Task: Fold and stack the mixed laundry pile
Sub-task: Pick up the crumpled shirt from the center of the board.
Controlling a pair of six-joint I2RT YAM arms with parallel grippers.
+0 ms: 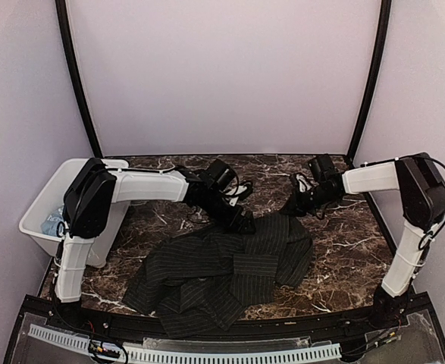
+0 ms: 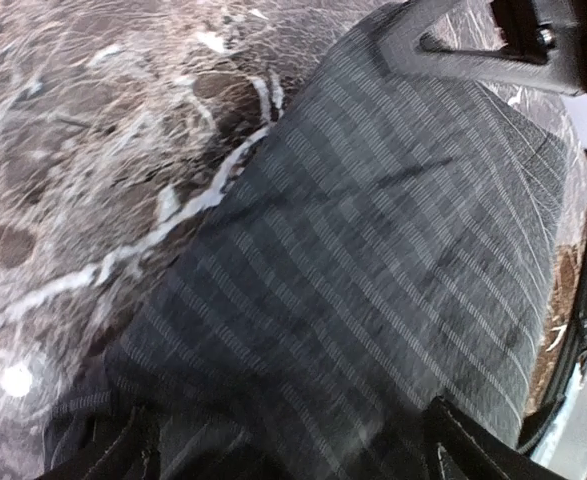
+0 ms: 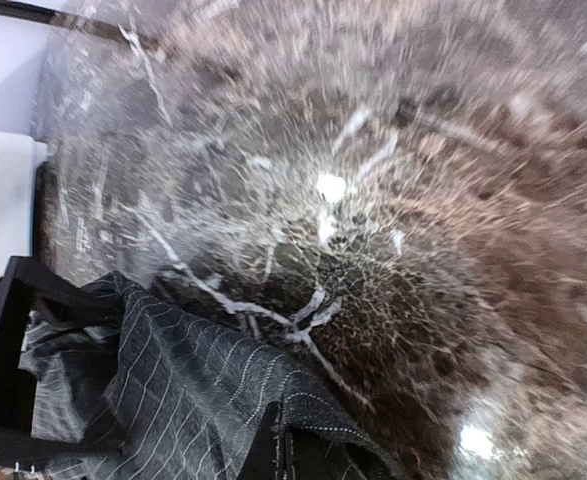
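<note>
I am spreading the black pinstriped shirt (image 1: 222, 273), crumpled on the marble table (image 1: 343, 250): my right gripper (image 1: 294, 206) pinches its far corner, my left gripper (image 1: 245, 224) hangs spread above, and next the cloth probably needs pulling taut.

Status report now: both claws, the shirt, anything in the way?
Left claw open, low over black pinstriped shirt. Right claw shut on its far edge. Shirt rumpled, not yet folded. Nothing in the way.

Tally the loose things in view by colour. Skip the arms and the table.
Black: 1, the pinstriped shirt
White: 1, the bin
Light blue: 1, the cloth inside the bin
Total: 3
</note>
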